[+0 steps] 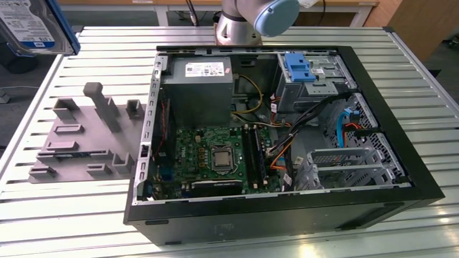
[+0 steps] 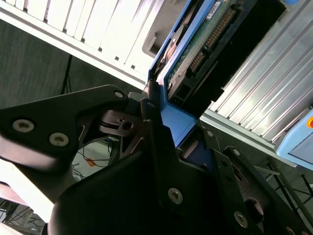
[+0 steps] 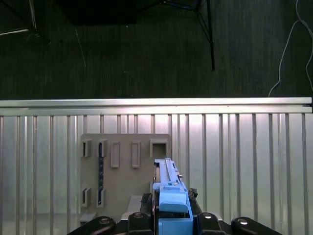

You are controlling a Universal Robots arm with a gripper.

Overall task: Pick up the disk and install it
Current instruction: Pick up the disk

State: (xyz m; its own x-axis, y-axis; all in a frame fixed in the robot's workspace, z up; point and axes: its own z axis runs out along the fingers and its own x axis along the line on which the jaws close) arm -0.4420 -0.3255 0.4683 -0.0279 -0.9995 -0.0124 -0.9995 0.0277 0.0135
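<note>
Blue plastic frames the disk (image 1: 30, 24), raised clear of the table at the exterior view's upper left corner, where the picture edge cuts off its top and one side and leaves only part of its label readable. In both wrist views the gripper (image 3: 170, 201) is clamped on the carrier's end, with black fingers (image 2: 159, 147) pressed against it. The grey fixture plate (image 1: 79, 140) lies on the slatted aluminium table (image 1: 72, 215), to the exterior view's left of the open computer case (image 1: 287, 209).
</note>
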